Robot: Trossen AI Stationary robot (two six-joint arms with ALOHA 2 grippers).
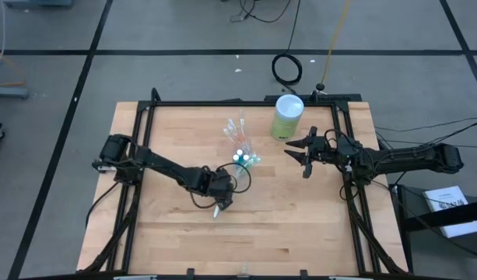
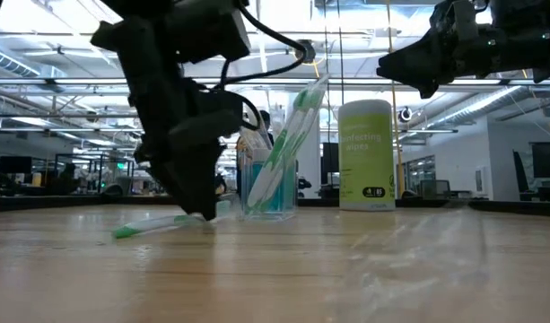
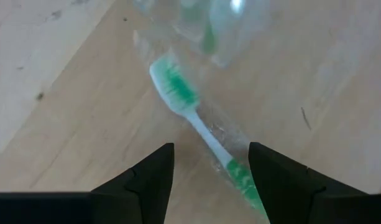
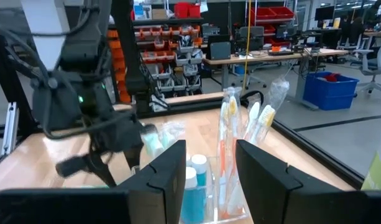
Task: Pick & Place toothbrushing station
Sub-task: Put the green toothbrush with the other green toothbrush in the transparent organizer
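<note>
A green-white toothbrush [image 3: 189,111] in a clear wrapper lies flat on the wooden table [image 1: 300,225], also seen in the low view [image 2: 153,226]. My left gripper [image 3: 209,171] points steeply down over its handle, open, one finger on each side. Behind it stands a clear plastic cup [image 2: 270,193] holding upright green-white and orange-white toothbrushes [image 4: 229,134] and small capped tubes [image 4: 196,165]. My right gripper [image 1: 302,155] hovers open, high above the table to the cup's right, with nothing between its fingers. My left gripper comes from above with its fingers [image 3: 274,177] straddling the toothbrush's handle [image 3: 237,169], lying across it. The handle runs close to one finger; whether that finger touches it I cannot tell. The toothbrush lies flat on the table.
A lime-green canister [image 1: 287,117] with a white lid stands at the table's far side, right of the cup. Clear wrapped items [image 1: 236,128] stand in the cup. A black frame [image 1: 246,102] rims the table. Bare wood stretches along the near side.
</note>
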